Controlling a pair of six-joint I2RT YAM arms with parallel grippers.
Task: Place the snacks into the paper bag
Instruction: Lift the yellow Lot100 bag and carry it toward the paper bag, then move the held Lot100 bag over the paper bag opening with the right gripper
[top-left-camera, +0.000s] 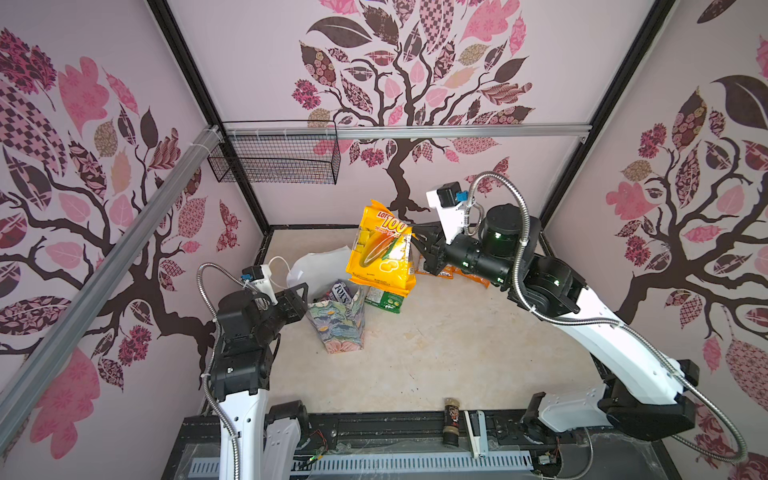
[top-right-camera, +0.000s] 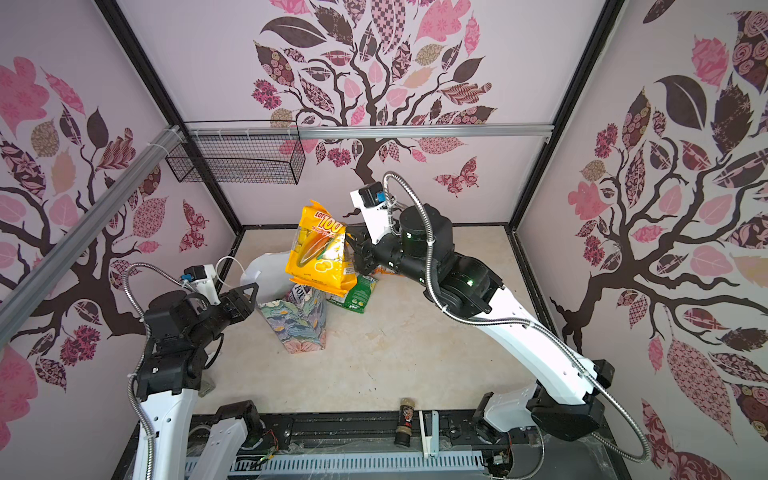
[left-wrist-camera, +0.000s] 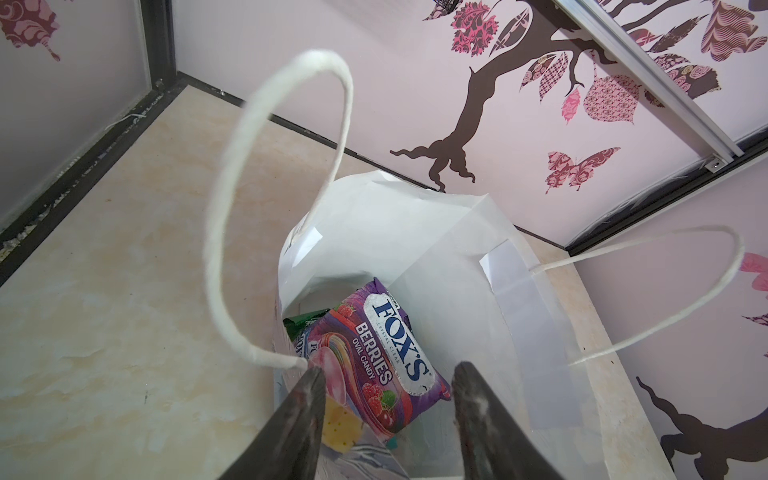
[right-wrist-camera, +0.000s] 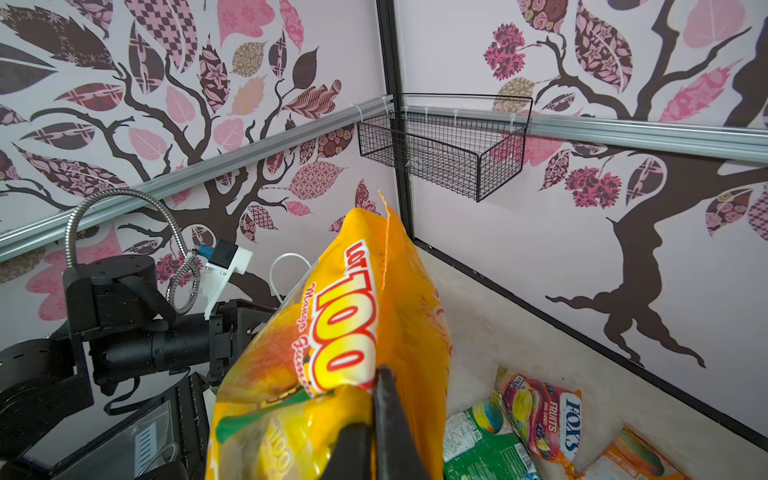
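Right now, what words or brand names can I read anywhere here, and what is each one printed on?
"FOX'S CRYSTAL CLEAR BERRIES OVAL CANDY": purple glossy packet inside the white-lined paper bag.
"LOT 100" and "Mango": yellow glossy packet held in the air; the next word is partly hidden.
"FOX'S FRUITS OVAL CANDY": red-and-yellow packet on the table.
Too small: print on the green packet.
Blurred: label on the small dark jar.

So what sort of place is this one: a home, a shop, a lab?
Most likely a purpose-built robot test booth, not a home: tree-print wallpaper panels in a black frame, two robot arms mounted at the front edge, and a wire mesh basket zip-tied to an aluminium rail.
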